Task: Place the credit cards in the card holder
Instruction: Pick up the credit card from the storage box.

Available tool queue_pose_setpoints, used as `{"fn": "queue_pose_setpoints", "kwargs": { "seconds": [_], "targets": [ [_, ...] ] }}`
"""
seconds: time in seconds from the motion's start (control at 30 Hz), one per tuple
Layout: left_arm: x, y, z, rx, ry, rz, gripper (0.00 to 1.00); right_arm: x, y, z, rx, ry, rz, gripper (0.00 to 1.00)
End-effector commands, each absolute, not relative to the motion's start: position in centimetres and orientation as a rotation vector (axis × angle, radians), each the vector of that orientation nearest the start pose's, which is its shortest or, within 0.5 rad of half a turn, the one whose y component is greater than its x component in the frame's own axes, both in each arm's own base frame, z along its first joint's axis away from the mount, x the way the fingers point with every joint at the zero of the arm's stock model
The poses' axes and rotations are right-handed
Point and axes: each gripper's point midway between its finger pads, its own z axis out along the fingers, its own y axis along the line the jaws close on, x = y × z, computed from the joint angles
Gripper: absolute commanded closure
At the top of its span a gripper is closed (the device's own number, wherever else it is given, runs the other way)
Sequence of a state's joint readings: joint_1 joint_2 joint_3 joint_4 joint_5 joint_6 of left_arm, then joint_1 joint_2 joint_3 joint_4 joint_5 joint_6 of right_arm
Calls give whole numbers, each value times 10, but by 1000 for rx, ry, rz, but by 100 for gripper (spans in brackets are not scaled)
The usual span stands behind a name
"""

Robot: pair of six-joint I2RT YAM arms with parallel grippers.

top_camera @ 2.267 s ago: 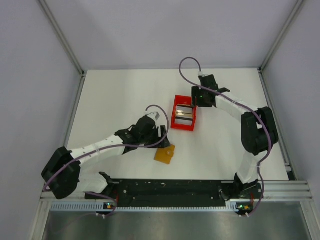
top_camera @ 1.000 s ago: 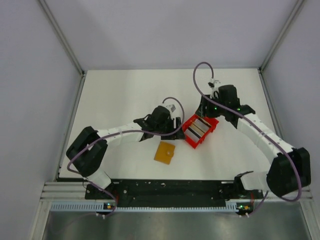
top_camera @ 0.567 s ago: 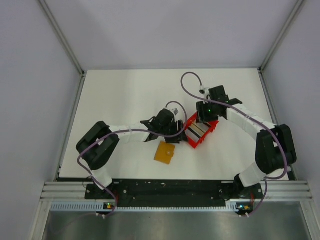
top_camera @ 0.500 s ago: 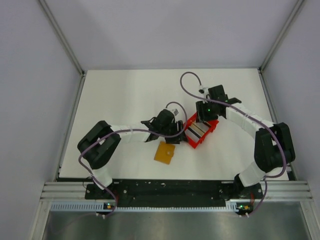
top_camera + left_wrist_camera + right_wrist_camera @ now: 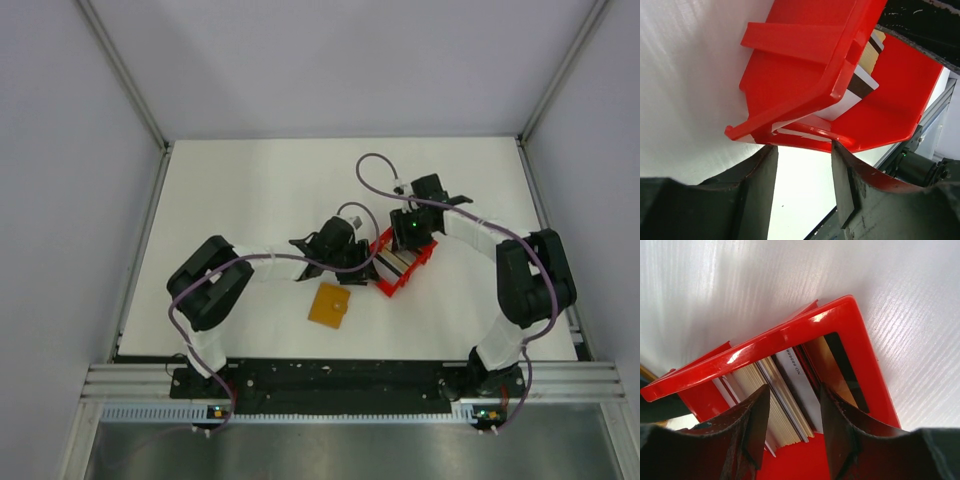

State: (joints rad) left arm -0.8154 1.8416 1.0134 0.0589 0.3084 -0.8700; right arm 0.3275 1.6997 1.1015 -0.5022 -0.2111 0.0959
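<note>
The credit cards (image 5: 790,385) stand on edge in a red tray (image 5: 790,332): cream ones, a white one with printed digits, and a brown one with a dark stripe. My right gripper (image 5: 794,390) hangs open over the tray, its fingers either side of the middle cards. My left gripper (image 5: 803,146) is open at the tray's (image 5: 805,75) near rim, with only table between its fingers. A white card with a dark stripe (image 5: 856,95) shows inside. The orange card holder (image 5: 329,305) lies flat, apart from both the left gripper (image 5: 365,256) and the right gripper (image 5: 405,243).
The red tray (image 5: 396,287) sits turned at an angle mid-table, wedged between the two grippers. Metal frame rails run along the table's left (image 5: 140,240) and right (image 5: 550,240) sides. The arms' base bar (image 5: 330,378) lies along the near edge.
Both grippers have closed in on the red tray: the left one came up to its left rim, the right one came over the cards. Both sets of jaws have narrowed a little.
</note>
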Motion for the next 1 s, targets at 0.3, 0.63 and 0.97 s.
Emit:
{"fn": "queue_pose_setpoints", "kwargs": {
  "seconds": [0.3,0.63,0.97],
  "targets": [
    [266,-406,69,149,2522,-1157,58,312,192,85,-445,2589,788,66],
    [274,-400,67,138,2522,-1124,60,277,201,74,-489,2642,969,67],
    [286,-392,66,120,2517,-1086,61,254,198,59,-495,2737,925,66]
  ]
}}
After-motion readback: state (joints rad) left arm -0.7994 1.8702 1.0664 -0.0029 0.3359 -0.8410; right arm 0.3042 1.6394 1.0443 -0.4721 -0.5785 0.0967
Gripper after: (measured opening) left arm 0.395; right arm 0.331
